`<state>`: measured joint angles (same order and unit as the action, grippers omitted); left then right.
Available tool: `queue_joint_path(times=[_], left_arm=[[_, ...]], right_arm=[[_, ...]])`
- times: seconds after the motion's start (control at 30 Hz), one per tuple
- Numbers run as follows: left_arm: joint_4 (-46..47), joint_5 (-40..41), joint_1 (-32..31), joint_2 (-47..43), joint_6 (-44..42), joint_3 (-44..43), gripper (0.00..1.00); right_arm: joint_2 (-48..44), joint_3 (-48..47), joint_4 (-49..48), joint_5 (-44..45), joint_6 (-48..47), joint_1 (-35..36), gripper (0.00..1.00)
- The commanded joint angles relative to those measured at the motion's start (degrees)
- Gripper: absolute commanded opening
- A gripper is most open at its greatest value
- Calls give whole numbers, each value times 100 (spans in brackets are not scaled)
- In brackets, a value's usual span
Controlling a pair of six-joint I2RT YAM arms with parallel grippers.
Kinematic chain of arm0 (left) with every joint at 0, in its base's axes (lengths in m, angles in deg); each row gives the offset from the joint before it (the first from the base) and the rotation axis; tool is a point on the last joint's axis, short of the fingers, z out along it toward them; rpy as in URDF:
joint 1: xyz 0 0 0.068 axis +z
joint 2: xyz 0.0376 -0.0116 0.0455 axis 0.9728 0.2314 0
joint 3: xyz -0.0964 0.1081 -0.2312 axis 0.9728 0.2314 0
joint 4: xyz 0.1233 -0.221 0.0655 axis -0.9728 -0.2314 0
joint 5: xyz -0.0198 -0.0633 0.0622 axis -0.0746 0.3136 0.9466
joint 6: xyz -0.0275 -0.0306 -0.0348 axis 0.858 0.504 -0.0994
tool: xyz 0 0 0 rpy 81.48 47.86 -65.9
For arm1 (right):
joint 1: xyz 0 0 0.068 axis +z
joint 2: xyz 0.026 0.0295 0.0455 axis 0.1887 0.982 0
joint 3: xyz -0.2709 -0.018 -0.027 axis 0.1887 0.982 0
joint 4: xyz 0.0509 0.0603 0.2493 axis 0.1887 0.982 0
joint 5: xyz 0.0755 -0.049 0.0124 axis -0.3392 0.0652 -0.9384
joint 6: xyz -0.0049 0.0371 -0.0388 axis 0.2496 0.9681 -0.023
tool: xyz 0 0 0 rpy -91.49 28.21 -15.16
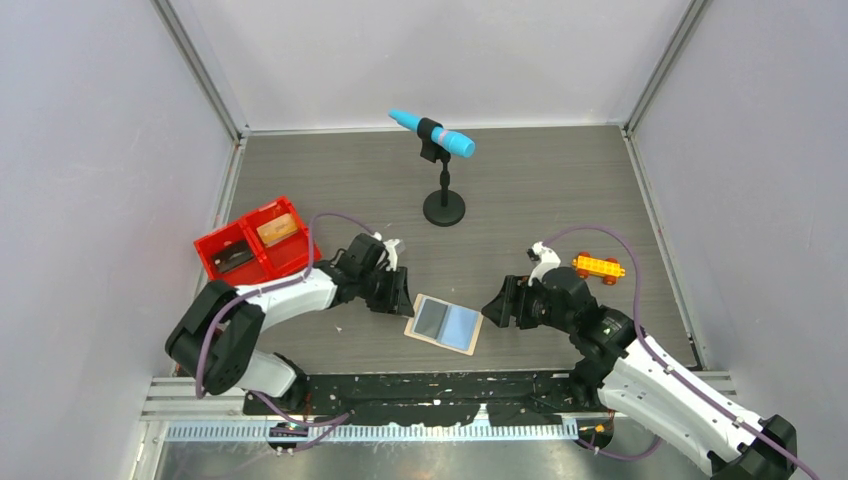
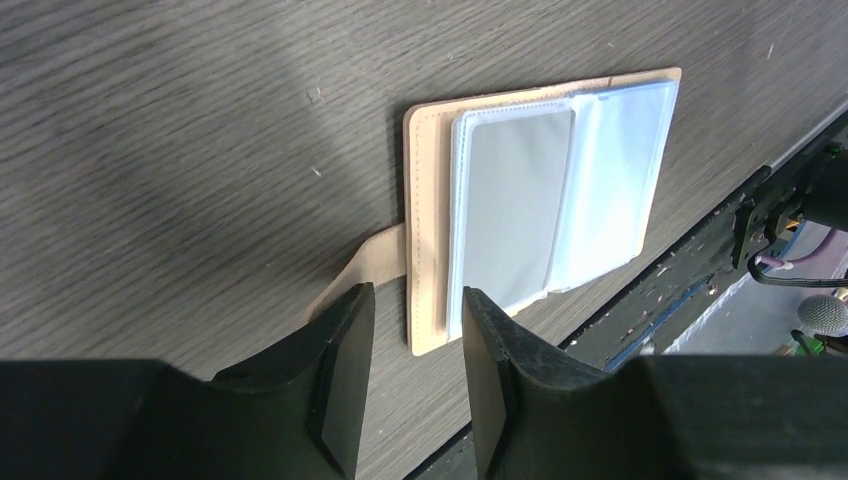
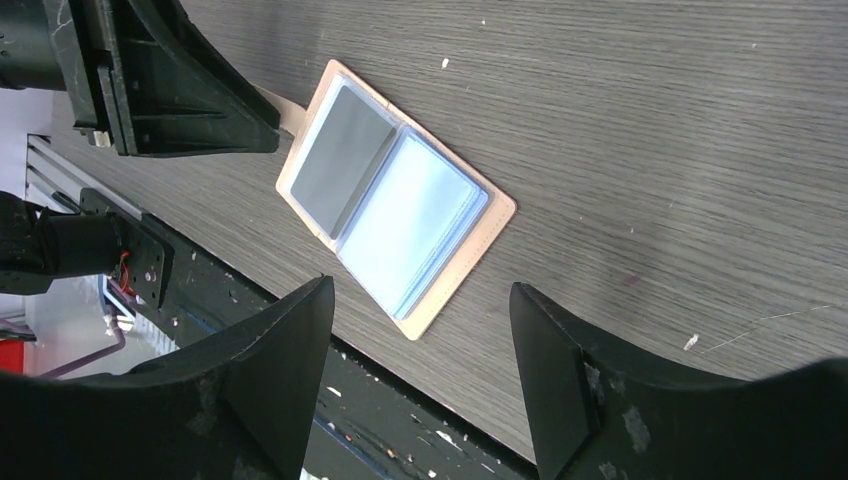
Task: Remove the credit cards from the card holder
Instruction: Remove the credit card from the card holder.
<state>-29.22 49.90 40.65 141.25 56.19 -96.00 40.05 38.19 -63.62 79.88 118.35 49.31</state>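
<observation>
While the card holder (image 1: 444,322) lies open on the desk (image 1: 520,200) between the arms, the left tool (image 2: 416,310) hovers narrow and empty at its tab (image 2: 375,262), the right tool (image 3: 420,300) wide and empty. Catch the sleeve (image 2: 610,170), not a card, and the holder may drag along!

light: bright, even | shadows: soft, faint | glare: on card holder (image 2: 540,200) sleeves | focus: sharp
</observation>
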Motion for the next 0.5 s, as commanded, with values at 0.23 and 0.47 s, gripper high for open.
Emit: queue_joint_path(times=[0.23,0.47], left_arm=[[1456,-921,-22,498,548,149,34],[3404,-1488,-170,604,1845,1008,28]], right_arm=[[274,-57,-450,-151,3,-12,72],[411,-40,-601,-113,37,-4,72]])
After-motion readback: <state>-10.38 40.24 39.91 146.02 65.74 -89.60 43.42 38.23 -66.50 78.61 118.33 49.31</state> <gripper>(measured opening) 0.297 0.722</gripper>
